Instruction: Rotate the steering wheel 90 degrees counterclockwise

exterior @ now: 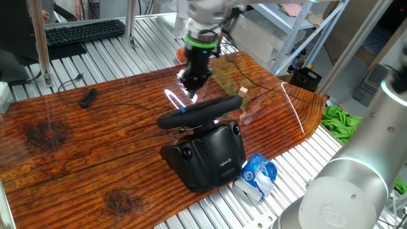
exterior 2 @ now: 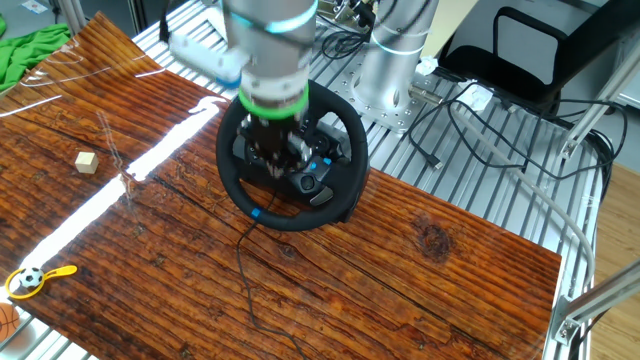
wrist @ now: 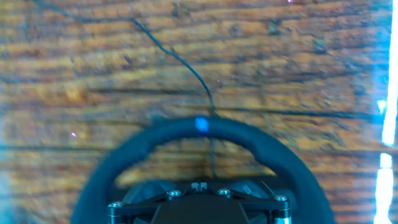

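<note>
A small wooden cube [exterior 2: 86, 161] lies near one table [exterior 2: 420, 260] edge. A yellow toy with a soccer ball [exterior 2: 33, 279] rests at a corner. A thin black cable [exterior 2: 245, 270] trails across the wood.

One steering wheel [exterior: 199, 112] sits on one wooden surface [exterior: 76, 146], under one gripper [exterior: 193, 86]. One small wooden cube [exterior 2: 87, 162], one black keyboard [exterior: 84, 31], one green cloth [exterior: 338, 121], one blue-and-white packet [exterior: 257, 176] and one yellow toy with a football [exterior 2: 32, 279] are also in view.

Black steering wheel [exterior 2: 292, 215] had blue stripe; worktop [exterior 2: 420, 270] was reddish-brown wood grain; green cloth [exterior: 340, 119].
</note>
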`<action>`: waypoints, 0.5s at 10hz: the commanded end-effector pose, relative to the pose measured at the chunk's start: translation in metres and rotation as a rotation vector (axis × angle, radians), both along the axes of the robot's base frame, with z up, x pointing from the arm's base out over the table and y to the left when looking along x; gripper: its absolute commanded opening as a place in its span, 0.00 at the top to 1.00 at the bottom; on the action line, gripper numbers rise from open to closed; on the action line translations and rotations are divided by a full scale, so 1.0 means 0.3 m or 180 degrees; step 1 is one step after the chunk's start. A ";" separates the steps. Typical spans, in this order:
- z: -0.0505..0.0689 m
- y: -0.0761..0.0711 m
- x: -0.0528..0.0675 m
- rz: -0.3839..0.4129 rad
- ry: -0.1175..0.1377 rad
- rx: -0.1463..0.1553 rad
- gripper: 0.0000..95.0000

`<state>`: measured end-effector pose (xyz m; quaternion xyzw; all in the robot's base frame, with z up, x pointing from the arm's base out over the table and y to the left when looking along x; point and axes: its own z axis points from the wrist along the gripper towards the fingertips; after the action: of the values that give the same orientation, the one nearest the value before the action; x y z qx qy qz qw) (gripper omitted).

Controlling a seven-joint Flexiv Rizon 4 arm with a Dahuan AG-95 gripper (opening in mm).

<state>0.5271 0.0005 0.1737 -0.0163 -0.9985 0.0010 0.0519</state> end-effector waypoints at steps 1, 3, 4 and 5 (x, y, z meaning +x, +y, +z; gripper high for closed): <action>-0.008 0.003 0.055 0.0004 -0.0004 -0.0009 1.00; -0.021 -0.006 0.095 0.0023 0.0033 0.0015 1.00; -0.022 -0.007 0.101 0.0017 0.0034 0.0032 1.00; -0.025 -0.007 0.113 0.0025 0.0060 0.0030 1.00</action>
<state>0.5636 -0.0026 0.1663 -0.0130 -0.9979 -0.0032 0.0629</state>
